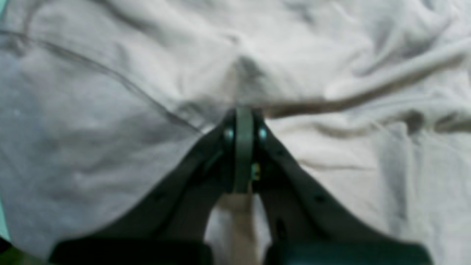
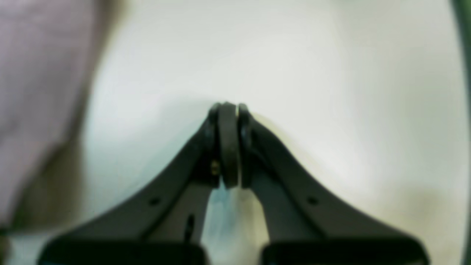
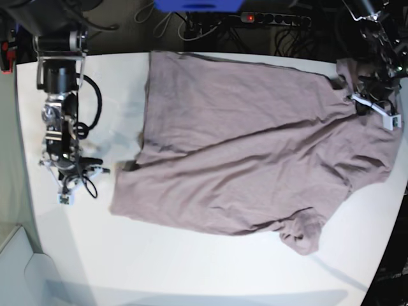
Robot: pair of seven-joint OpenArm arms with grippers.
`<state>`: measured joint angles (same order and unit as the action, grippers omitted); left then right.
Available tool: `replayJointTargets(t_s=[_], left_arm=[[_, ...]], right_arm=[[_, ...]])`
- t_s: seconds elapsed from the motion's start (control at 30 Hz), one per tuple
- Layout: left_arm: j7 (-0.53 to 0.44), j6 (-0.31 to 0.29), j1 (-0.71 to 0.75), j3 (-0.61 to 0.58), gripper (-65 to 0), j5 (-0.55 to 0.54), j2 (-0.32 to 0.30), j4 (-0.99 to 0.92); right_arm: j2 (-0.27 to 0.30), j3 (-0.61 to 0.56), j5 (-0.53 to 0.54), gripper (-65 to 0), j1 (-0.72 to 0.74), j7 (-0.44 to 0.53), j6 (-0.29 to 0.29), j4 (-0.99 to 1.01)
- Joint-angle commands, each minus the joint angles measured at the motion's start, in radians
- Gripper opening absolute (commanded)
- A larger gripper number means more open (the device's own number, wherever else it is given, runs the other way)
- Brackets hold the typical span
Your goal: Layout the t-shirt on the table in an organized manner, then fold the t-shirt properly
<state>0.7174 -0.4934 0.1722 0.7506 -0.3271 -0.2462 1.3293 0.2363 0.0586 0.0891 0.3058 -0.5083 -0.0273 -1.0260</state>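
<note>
The mauve-pink t-shirt (image 3: 248, 146) lies spread and wrinkled across the white table (image 3: 191, 268), one sleeve (image 3: 303, 236) pointing toward the front edge. My left arm (image 3: 376, 102) reaches over the shirt's far right corner. In the left wrist view, my left gripper (image 1: 244, 110) is shut, with creases of the t-shirt (image 1: 128, 92) converging at its tips. My right arm (image 3: 62, 140) stands left of the shirt. My right gripper (image 2: 229, 106) is shut with nothing in it above bare table (image 2: 331, 73). The shirt's edge (image 2: 33, 92) lies off to its right.
A power strip (image 3: 274, 18) and cables lie behind the table's far edge, beside a blue object (image 3: 197, 5). Bare table runs along the front and left of the shirt. The table's right edge curves in close to the shirt.
</note>
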Motion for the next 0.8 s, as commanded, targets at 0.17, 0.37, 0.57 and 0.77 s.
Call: replayJointTargets(t_s=[0.17,0.37,0.57,0.77], left_arm=[[0.021,0.009,-0.004,0.002,-64.9,-0.031,0.014,0.086],[0.101,0.009,-0.001,0.002,-64.9,-0.132,0.017,0.237],[0.235,0.009,0.019,-0.003,-64.9,-0.189,0.089,0.356],[0.236,0.009,0.057,-0.041,-64.9,-0.186,0.176,0.345]], right_arm=[[-0.039,0.004,0.005,-65.0,-0.118,-0.108,0.005,-0.363],[-0.153,-0.003,0.004,-65.0,-0.129,-0.226,0.002,-0.598],[-0.217,-0.158,0.004,-65.0,-0.118,-0.252,0.002,-0.603],[-0.243,-0.251,0.004,-65.0,-0.090,-0.249,0.002,-0.460]])
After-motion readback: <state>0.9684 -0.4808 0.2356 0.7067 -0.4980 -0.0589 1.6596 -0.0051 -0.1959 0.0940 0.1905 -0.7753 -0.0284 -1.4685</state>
